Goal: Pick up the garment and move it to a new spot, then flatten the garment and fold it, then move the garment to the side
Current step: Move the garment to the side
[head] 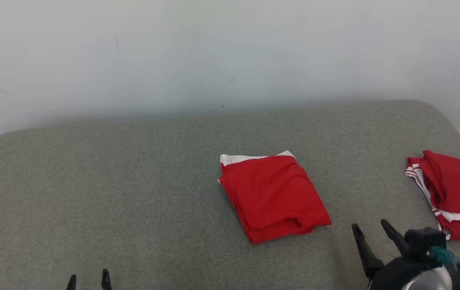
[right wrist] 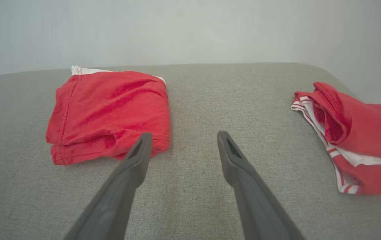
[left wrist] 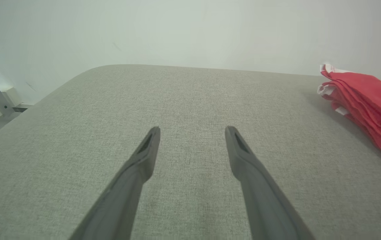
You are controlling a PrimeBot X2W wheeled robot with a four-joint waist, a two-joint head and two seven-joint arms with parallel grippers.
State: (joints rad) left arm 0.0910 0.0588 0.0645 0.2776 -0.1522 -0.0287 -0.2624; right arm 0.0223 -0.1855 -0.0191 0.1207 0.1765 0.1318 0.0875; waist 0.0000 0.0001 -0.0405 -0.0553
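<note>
Grey padded surface (head: 133, 181) across the frame, and the folded red garment (head: 272, 195) lies at its middle, long axis running far-left to near-right. The right claw (head: 370, 224), wide and empty, sits just near-right of it, looking the closer arm. The left claw (head: 88, 276), also wide, is well apart at near-left.

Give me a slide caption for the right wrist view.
Open right end effector above grey cushion, between folded red garment and second red garment.
</note>
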